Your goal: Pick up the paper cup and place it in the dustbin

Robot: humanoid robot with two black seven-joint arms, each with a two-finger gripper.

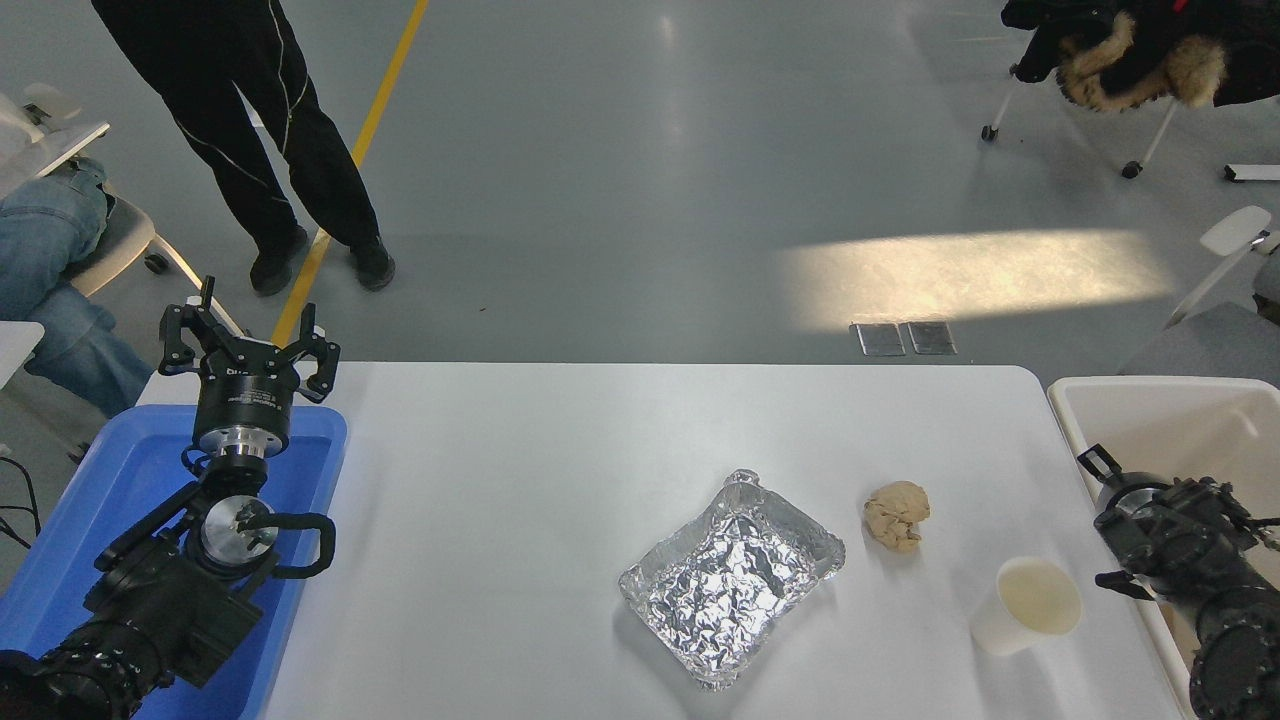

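Note:
The paper cup (pixel 1030 605) is small and white with a cream inside. It stands on the white table (pixel 520 470) near the front right corner. The dustbin (pixel 1180 420) is a large cream-white bin just beyond the table's right edge. My right gripper (pixel 1140 525) hangs over the dustbin's near left rim, just right of the cup and apart from it. It is shut. My left gripper (pixel 250 345) is parked open and empty over the blue tray at the far left.
A crumpled silver foil tray (pixel 732 578) lies at the table's middle front. A tan lump (pixel 897 515) sits between it and the cup. A blue plastic tray (pixel 120 480) is at the left edge. A person's legs (pixel 270 150) stand beyond the table at the top left.

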